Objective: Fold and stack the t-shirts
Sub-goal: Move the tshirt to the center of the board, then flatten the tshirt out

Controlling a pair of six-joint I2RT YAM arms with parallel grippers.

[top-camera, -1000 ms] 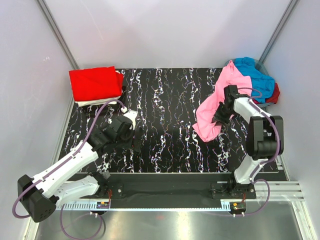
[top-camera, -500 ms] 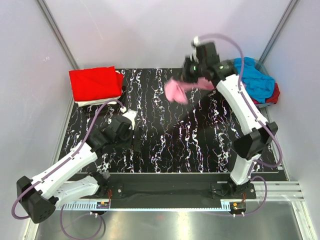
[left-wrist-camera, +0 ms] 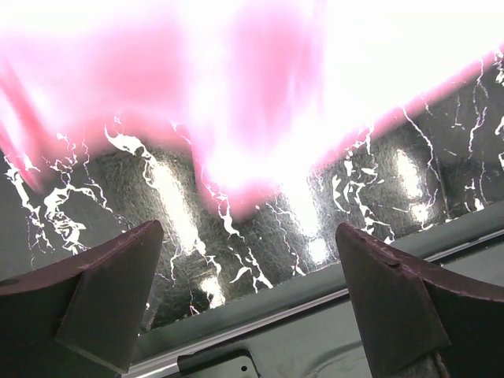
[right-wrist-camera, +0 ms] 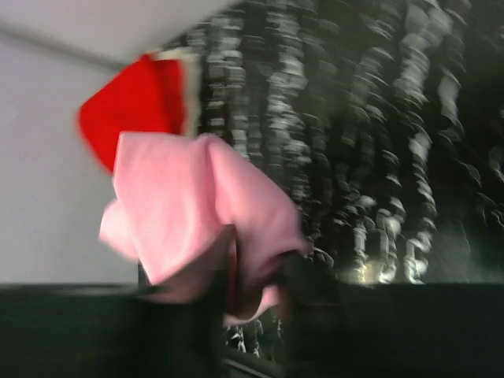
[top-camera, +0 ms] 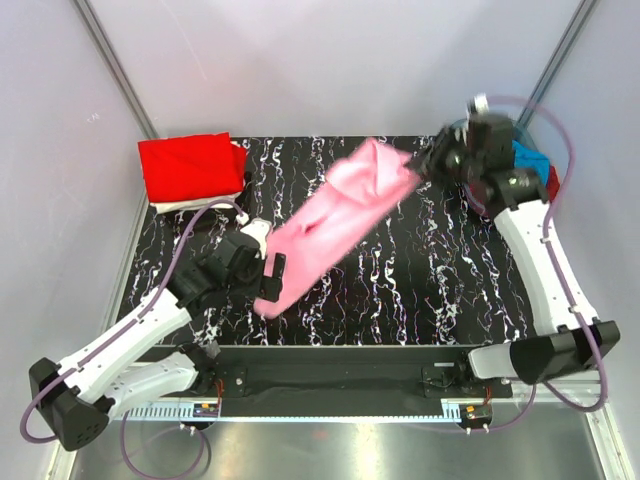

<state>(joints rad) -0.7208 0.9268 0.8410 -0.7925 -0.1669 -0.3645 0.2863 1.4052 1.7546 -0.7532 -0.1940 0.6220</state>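
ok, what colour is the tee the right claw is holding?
Light pink t-shirt, best seen in the top external view.

The top view is looking down over the whole surface (top-camera: pixel 420 285); both wrist views are closely facing the pink t-shirt (top-camera: pixel 340 210).

The pink t-shirt (top-camera: pixel 330 215); red t-shirt (top-camera: pixel 190 165); blue t-shirt (top-camera: pixel 528 162); black table (top-camera: pixel 400 290) veined white.

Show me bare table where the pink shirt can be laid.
Biggest bare patch: near-right table, between the hanging pink shirt and the right arm. A smaller strip between the red shirt and the pink one. Crowded: near left, around the left gripper.
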